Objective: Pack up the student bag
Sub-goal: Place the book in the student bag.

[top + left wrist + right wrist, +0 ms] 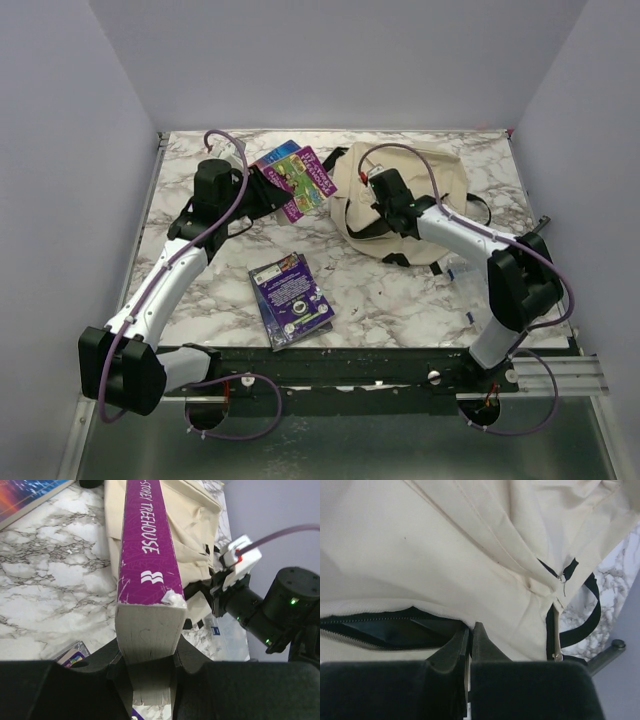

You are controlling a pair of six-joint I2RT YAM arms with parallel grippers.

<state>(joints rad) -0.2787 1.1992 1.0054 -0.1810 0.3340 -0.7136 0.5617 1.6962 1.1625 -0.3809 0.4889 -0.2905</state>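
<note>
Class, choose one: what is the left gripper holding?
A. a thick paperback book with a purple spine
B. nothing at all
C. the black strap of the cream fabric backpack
A: the left gripper is clamped on the thick purple-spined paperback book at one end, with its page edges showing.

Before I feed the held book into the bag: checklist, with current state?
1. Grip: left jaws clamp the purple book by its page edge, spine up: ok.
2. Hold on the bag: right jaws are shut at the zipper edge of the student bag; whether fabric is pinched between them: cannot tell.
3. Opening wide enough: not ok, only a narrow slit of dark lining shows.
4. Book at the opening: not ok, the top view shows it beside the bag's left side.
5. Second book out of both arms' way: ok, flat on the table between them, untouched.
</note>
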